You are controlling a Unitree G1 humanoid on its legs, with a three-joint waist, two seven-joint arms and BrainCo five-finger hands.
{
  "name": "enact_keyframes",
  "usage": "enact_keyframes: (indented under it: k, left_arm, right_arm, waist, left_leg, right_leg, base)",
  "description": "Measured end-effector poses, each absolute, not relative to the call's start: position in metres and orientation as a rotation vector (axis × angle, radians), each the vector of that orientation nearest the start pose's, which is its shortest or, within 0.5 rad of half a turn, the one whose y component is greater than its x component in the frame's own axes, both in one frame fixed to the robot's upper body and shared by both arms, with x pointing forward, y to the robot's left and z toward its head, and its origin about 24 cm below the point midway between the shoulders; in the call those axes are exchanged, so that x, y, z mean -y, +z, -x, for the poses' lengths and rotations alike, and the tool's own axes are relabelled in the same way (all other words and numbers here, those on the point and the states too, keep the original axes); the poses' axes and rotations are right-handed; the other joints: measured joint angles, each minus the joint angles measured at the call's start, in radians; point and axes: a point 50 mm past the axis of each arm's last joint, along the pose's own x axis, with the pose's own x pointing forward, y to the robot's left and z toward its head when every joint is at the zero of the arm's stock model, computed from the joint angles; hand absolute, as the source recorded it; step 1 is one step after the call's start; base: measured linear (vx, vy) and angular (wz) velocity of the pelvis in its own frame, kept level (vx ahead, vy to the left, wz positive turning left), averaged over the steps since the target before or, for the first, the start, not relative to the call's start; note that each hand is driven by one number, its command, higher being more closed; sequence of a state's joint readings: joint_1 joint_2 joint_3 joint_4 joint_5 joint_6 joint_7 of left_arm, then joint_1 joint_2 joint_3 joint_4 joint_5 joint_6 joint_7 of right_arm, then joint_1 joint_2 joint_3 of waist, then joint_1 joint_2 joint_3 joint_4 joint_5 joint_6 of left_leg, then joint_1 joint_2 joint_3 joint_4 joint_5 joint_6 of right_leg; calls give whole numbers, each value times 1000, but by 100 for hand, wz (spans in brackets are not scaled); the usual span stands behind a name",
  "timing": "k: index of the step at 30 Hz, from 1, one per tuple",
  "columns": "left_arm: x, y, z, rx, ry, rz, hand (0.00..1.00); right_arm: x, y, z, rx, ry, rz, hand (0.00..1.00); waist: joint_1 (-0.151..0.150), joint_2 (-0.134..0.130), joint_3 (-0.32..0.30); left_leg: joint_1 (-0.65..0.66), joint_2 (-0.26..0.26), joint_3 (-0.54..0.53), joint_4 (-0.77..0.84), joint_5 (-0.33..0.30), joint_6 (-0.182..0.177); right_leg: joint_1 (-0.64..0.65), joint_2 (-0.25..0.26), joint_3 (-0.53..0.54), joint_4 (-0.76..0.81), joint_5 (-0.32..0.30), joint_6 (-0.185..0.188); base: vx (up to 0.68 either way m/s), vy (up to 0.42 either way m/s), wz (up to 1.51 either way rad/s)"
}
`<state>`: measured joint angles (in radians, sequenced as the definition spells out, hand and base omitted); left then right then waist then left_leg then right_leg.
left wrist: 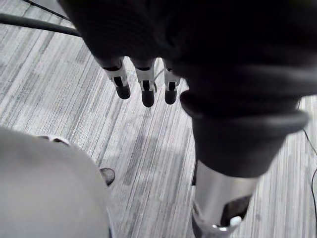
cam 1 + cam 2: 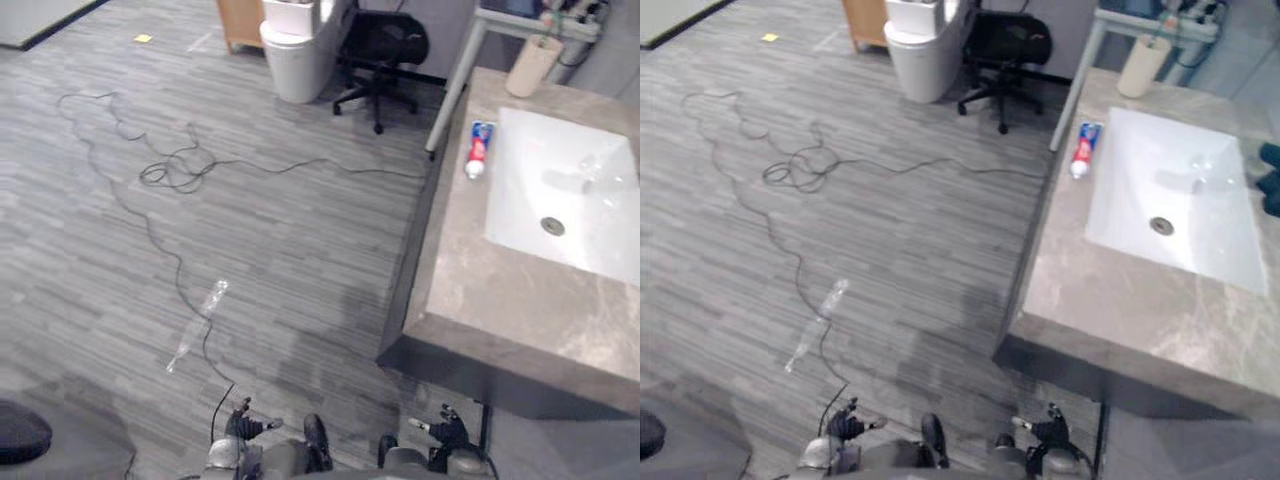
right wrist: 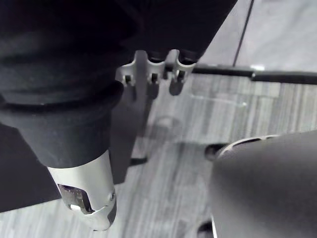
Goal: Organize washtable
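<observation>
Here, the grey stone washtable (image 2: 470, 290) stands ahead to my right, with its white sink (image 2: 570, 190) set into the top. A beige cup (image 2: 532, 65) stands upright at the far edge, and a toothpaste tube (image 2: 478, 150) lies flat on the counter just beside the sink's rim. My left hand (image 2: 243, 424) and right hand (image 2: 447, 428) hang low, fingers relaxed and holding nothing. The tube looks light, soft and glossy. I judge a gentle pinch near its firmer cap end safest.
</observation>
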<state>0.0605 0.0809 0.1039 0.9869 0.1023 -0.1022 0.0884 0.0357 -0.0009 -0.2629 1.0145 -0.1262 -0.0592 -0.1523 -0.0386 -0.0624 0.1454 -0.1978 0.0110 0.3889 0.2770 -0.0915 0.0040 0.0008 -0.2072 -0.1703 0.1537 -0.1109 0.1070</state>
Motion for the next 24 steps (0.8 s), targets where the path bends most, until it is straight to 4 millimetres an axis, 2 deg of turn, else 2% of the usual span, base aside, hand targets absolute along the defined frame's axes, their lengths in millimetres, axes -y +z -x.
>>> enact_keyframes:
  k: [1, 2, 3, 4, 5, 7, 11, 13, 14, 17, 18, 19, 20, 21, 22, 23, 24]
  left_arm:
    - [-200, -148, -123, -940, 179, -153, 0]
    - [-201, -148, -123, -937, 185, -149, 0]
    - [-201, -148, -122, -941, 188, -146, 0]
    - [-203, -148, -121, -942, 200, -141, 0]
    - [-207, -147, -122, -938, 209, -151, 0]
    - [-214, -145, -123, -929, 222, -161, 0]
    - [-228, -148, -105, -972, 266, -177, 0]
    - [-230, -150, -99, -1006, 269, -179, 0]
    - [-231, -150, -99, -1007, 268, -181, 0]
    - [-232, -150, -101, -1002, 270, -183, 0]
    - [-232, -150, -101, -1002, 271, -183, 0]
    - [-232, -150, -101, -1002, 271, -182, 0]
    - [-230, -150, -100, -1006, 274, -177, 0]
    - [-230, -151, -99, -1008, 279, -175, 0]
    - [-236, -150, -97, -1010, 309, -174, 0]
    - [-236, -152, -90, -1032, 333, -159, 0]
    - [-238, -152, -88, -1040, 348, -155, 0]
  right_arm:
    - [199, -151, -119, -990, -342, 70, 0]
    - [207, -150, -119, -980, -359, 79, 0]
    - [211, -149, -118, -980, -368, 84, 0]
    - [215, -150, -114, -988, -384, 83, 0]
    - [215, -151, -109, -1004, -404, 64, 0]
    - [206, -155, -104, -1023, -413, 19, 0]
    - [195, -155, -110, -1015, -410, -25, 0]
    - [194, -156, -111, -1014, -404, -24, 0]
    - [193, -155, -112, -1013, -401, -24, 0]
    - [188, -154, -119, -999, -372, -15, 0]
    - [187, -154, -119, -1002, -361, -8, 0]
    - [187, -154, -120, -1002, -360, -7, 0]
    - [189, -153, -122, -996, -358, -2, 0]
    - [189, -153, -123, -995, -357, -1, 0]
    - [184, -153, -123, -995, -344, -6, 0]
    - [184, -152, -125, -980, -329, 6, 0]
    - [184, -152, -125, -983, -325, 11, 0]
  waist:
    - [-4, 6, 0]
    - [-2, 20, 2]
    - [-2, 30, 1]
    - [-4, 36, -2]
    - [-3, 13, 2]
    - [-1, 1, 1]
    - [13, 10, 3]
    - [13, 8, 3]
    - [13, 5, 4]
    - [21, 2, 5]
    - [23, 3, 6]
    - [26, 6, 7]
    - [26, 18, 15]
    - [23, 17, 14]
    - [21, -15, 16]
    - [27, 0, 39]
    - [28, -8, 40]
  left_leg:
    - [-23, 75, 13, 61, -13, -9]
    - [-33, 139, 12, 66, 7, -29]
    - [-33, 164, 6, 46, 42, -52]
    - [-27, 148, -34, 18, 45, -39]
    - [-21, 103, -41, -18, 63, -19]
    - [-25, 58, -61, -73, 99, -11]
    - [35, 37, -70, -215, 165, -22]
    - [57, 24, -81, -275, 177, -22]
    - [51, 21, -79, -276, 175, -24]
    - [-12, 25, -47, -224, 138, 24]
    - [-30, 27, -27, -197, 118, 37]
    - [-40, 33, -12, -180, 95, 35]
    - [-40, 43, 12, -178, 74, 21]
    - [-32, 40, 23, -193, 56, -5]
    - [-38, 43, 56, -100, 24, 15]
    - [-36, 78, 39, 7, -41, 64]
    - [-26, 73, 37, 0, -42, 60]
  right_leg:
    - [17, -3, -30, 5, -1, 1]
    - [20, -9, -60, 32, -12, 19]
    - [21, -11, -74, 48, -28, 37]
    - [25, -35, -89, 79, -70, 57]
    - [25, -70, -119, 90, -75, 62]
    - [35, -96, -173, 87, -59, 63]
    - [74, -85, -190, 26, 32, 84]
    - [79, -88, -193, 17, 46, 97]
    - [74, -91, -192, 17, 47, 97]
    - [29, -94, -184, 17, 78, 99]
    - [20, -100, -181, 22, 92, 89]
    - [3, -105, -180, 42, 103, 73]
    - [-23, -106, -180, 82, 130, 35]
    - [-41, -112, -179, 98, 144, 7]
    - [-81, -144, -160, 151, 125, -42]
    - [-99, -124, -113, 224, 40, 3]
    - [-109, -104, -86, 234, -1, 23]
  base:
    - [54, 10, 47]
    - [53, 57, 45]
    - [51, 118, 51]
    - [47, 97, 71]
    - [76, 124, 81]
    - [62, 128, 84]
    - [-17, 93, 30]
    - [-60, 70, 13]
    - [-76, 69, 4]
    - [-89, 78, -7]
    - [-71, 93, -3]
    - [-57, 125, 1]
    - [-33, 88, 0]
    - [16, 177, -1]
    - [99, 87, -23]
    - [82, 86, -26]
    - [21, -18, -33]
